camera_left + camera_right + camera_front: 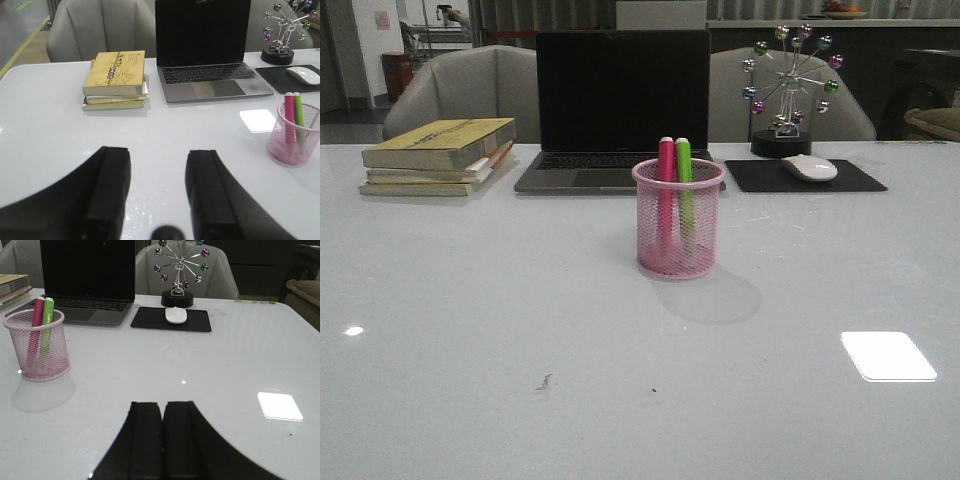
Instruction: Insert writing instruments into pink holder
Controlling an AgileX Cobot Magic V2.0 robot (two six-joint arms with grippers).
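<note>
Upright in pink holder [678, 232], pink marker [666, 190] and green marker [684, 185] point caps-up.

2 markers [674, 190] stand in the holder [678, 232] mid-desk [520, 340], seemingly touching. Behind it sits a laptop [620, 110]; books [440, 157] left, mouse [809, 167] on pad [805, 177] right.

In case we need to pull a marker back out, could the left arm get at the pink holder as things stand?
Probably yes: the left gripper is open and empty, and only bare table shows between it and the pink holder.
</note>
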